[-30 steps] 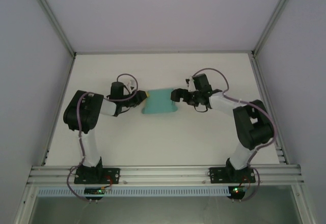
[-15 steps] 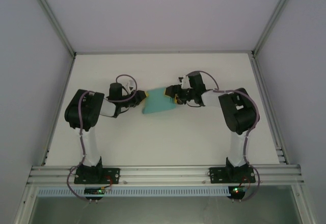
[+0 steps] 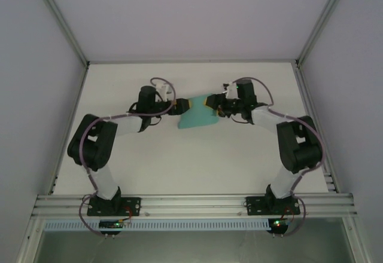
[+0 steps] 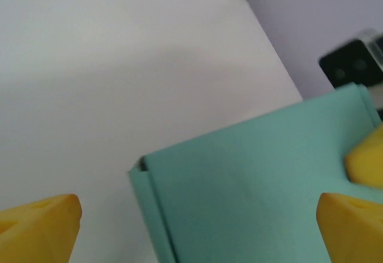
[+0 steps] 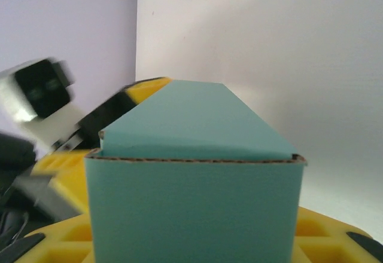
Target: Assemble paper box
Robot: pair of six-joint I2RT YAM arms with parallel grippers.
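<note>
**Plainly, the paper box (image 3: 199,117) is between our left pincer (image 3: 181,106) and right pincer (image 3: 210,103), far middle of the desk (image 3: 179,161)**

From above we see the two arms reach inward from their bases and meet over the far half of the desk. The teal box lies between them. The left pincer comes at its far left corner and the right pincer at its far right corner. The box's broader edge points toward the arm bases.

Through the left wrist camera we look across a flat teal face with a folded edge on its left side. The left pincer's yellow fingertips (image 4: 39,227) stand wide apart, one at each lower corner of the view. We see bare desk between the left fingertip and the folded edge, so this pincer is spread open around the box and does not clamp it. At the right edge of that view a further yellow pad touches the box's side, with a blurred black housing above it.

Through the right wrist camera the box stands close before the lens, its end showing a raw brown cut line along the top edge. Yellow fingers (image 5: 326,236) of the right pincer flank it low on either side, right against its walls. We read this pincer as closed on the box. Beyond the box's left shoulder we make out a blurred black, white and yellow part of the other arm. We cannot tell whether the box's underside touches the desk.
</note>
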